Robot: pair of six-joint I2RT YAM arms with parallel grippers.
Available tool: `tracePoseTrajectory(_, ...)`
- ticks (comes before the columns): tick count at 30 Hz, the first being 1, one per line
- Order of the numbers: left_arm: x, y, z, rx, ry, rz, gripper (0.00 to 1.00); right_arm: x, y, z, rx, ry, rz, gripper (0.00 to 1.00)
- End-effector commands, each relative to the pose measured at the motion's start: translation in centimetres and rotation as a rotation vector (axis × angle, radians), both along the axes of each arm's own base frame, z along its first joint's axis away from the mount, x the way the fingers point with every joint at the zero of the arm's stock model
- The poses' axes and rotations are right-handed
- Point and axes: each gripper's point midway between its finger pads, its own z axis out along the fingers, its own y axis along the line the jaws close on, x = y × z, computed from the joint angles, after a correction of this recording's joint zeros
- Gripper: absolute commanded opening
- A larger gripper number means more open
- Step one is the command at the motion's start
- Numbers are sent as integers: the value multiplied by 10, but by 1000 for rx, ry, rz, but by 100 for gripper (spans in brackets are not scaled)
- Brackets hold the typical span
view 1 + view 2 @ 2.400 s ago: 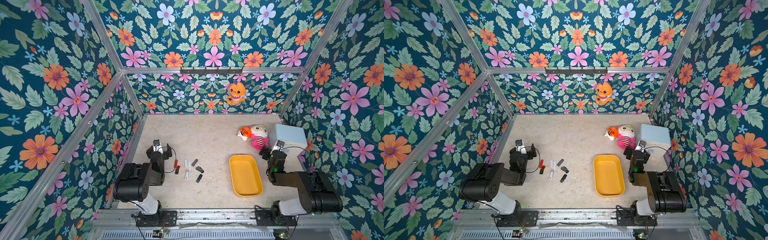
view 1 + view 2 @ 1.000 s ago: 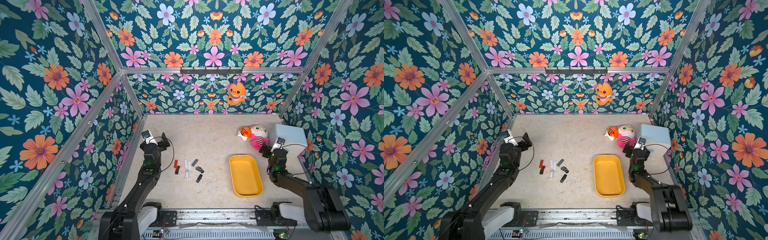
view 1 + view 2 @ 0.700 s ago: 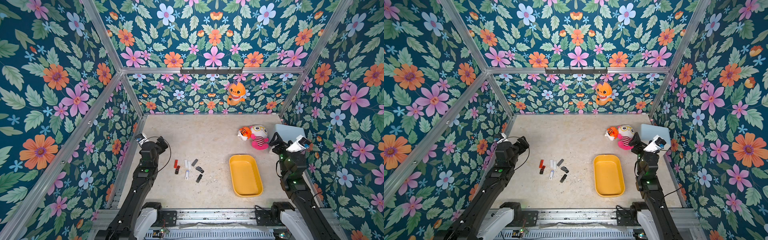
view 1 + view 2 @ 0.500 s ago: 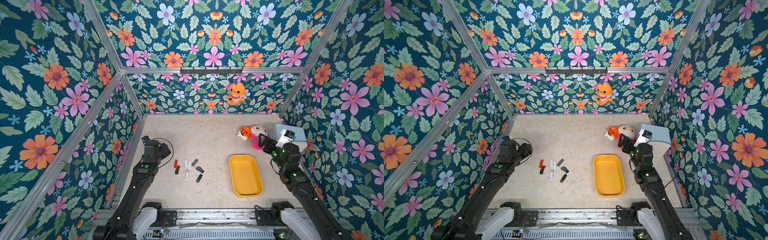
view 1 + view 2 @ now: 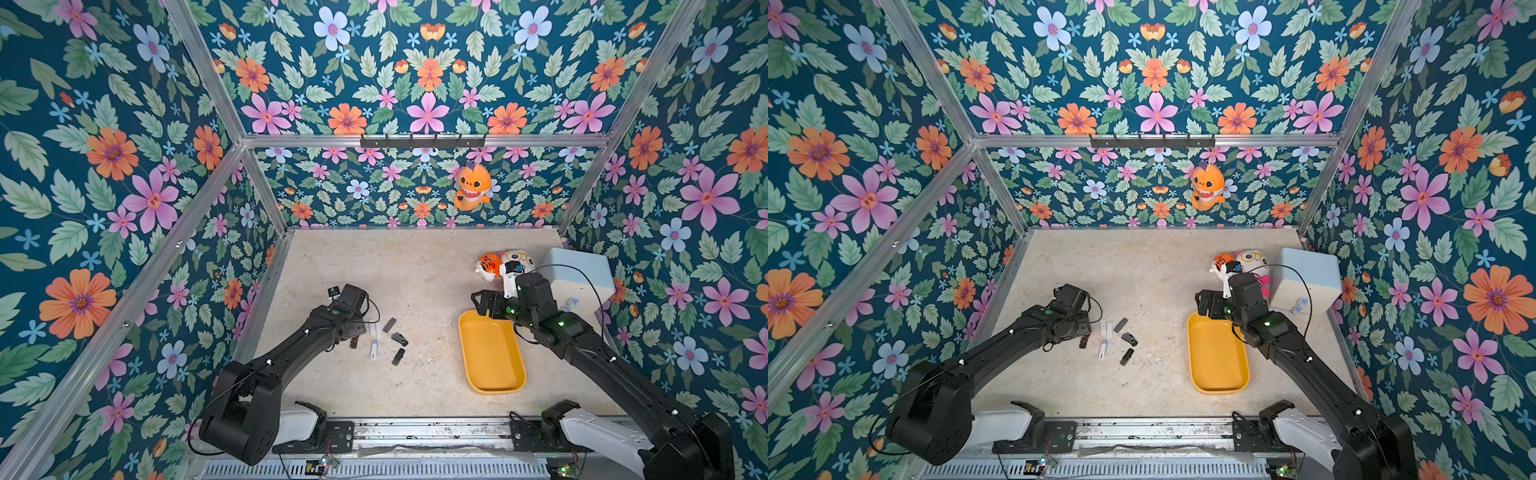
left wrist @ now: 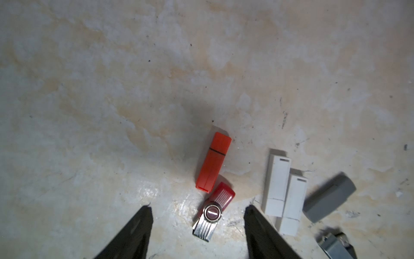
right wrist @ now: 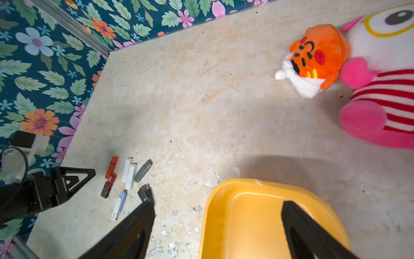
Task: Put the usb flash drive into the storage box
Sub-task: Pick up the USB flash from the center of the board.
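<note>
USB flash drive [image 6: 212,210], red with metal swivel cap: flat on table [image 6: 112,89], just beside orange drive [image 6: 212,161], well apart from storage box [image 5: 492,361]. Left gripper [image 6: 198,209]: jaws spread either side of it, not touching. Right gripper [image 7: 218,203]: wide open, empty, by box's far end.

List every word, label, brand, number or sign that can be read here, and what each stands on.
No text can be read.
Red swivel drive: round emblem on its pivot, too blurred to read.
Cabinet: small blue marks on its near face, too small to read.
Orange drive, tray: no print shows.
</note>
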Motion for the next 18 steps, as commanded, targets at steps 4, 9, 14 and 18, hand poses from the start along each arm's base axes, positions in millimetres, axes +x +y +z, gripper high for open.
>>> tracePoseTrajectory(4, 18, 0, -15, 24, 49, -63, 63, 2, -5, -5, -31, -20, -14, 94)
tracePoseTrajectory(9, 27, -5, -13, -36, 26, -91, 61, 2, -8, -9, -37, -25, -27, 94)
tracePoseTrajectory(14, 28, 0, -23, -27, 57, -89, 58, 1, -11, -14, -48, -6, -40, 94)
tracePoseTrajectory(18, 29, 1, -28, -33, 70, -85, 54, 0, -11, -15, -44, -11, -39, 94)
